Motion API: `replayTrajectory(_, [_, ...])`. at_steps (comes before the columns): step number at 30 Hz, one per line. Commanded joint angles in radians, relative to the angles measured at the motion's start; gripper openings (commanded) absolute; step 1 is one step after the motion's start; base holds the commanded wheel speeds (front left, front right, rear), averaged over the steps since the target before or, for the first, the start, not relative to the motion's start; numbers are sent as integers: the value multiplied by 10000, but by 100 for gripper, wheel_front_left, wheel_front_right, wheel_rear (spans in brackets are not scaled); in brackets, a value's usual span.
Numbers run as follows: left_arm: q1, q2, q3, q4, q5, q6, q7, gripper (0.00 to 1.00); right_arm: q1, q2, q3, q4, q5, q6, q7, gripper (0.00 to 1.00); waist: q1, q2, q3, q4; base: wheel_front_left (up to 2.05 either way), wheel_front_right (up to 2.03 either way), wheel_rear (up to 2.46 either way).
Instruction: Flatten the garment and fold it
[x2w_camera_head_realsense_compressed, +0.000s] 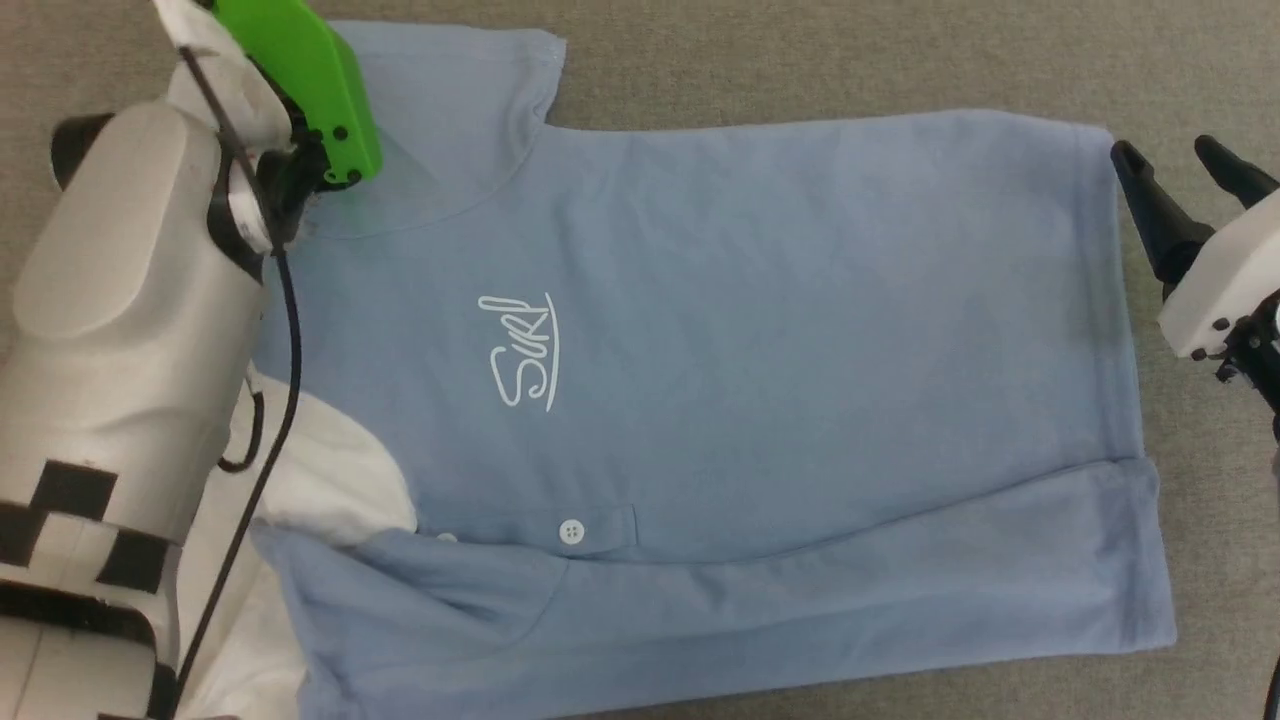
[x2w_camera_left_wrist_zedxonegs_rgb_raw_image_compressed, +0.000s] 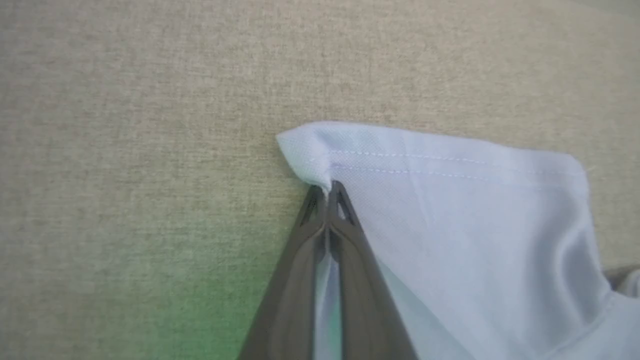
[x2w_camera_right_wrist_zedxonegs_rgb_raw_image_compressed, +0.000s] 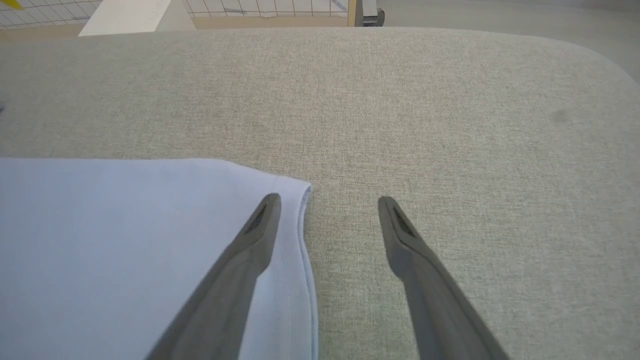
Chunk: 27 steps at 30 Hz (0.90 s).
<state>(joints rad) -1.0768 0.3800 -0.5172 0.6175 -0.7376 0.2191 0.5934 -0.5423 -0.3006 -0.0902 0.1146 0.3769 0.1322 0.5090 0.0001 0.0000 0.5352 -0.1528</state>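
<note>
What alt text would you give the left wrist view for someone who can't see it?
The left gripper, its two dark fingers closed together, pinches a stitched hem corner of the light blue garment. The garment spreads to the right over a beige fabric surface, which has a faint green tint at the bottom.

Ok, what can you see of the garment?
The garment is a soft light blue top with a white collar, a white button and white script print, lying spread on the beige cloth surface, its near side folded over. The left gripper is shut on a sleeve hem corner; the right gripper hangs open over the bottom hem corner.
</note>
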Motion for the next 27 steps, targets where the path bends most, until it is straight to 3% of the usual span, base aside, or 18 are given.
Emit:
replayTrajectory(1, [465,-107,67,-58,-187,-208,-333,0,-50,-122,49,-25,-5,-15,119,100,-1,0,-255,235,0,0,0])
replayTrajectory(4, [632,-149,409,-561,-409,-486,-1190,0,-156,-382,175,-20,1,-15,548,100,-1,0,-506,463,0,0,0])
replayTrajectory(8, [1034,-117,668,-1561,-535,-660,-2004,0,-387,-766,391,272,-191,-15,1913,100,-1,0,-723,769,0,0,0])
replayTrajectory(17, [2545,236,740,-4535,-601,-242,-2272,0,-1295,-1142,806,931,-795,-15,3752,100,-1,0,-448,1409,0,0,0])
replayTrajectory(24, [3075,263,679,-5500,-679,76,-2107,0,-1420,-1233,1019,1572,-994,-15,4671,100,-1,0,-224,1703,0,0,0])
replayTrajectory(25, [3105,258,679,-5563,-692,90,-2111,0,-1433,-1226,989,1599,-977,-15,4695,44,-1,0,-221,1721,0,0,0])
replayTrajectory(26, [3124,265,683,-5600,-696,89,-2125,0,-1437,-1225,996,1605,-960,-15,4720,25,-1,0,-230,1730,0,0,0])
replayTrajectory(27, [3143,269,696,-5641,-707,83,-2155,0,-1452,-1231,1000,1573,-917,-15,4689,0,-1,0,-260,1739,0,0,0])
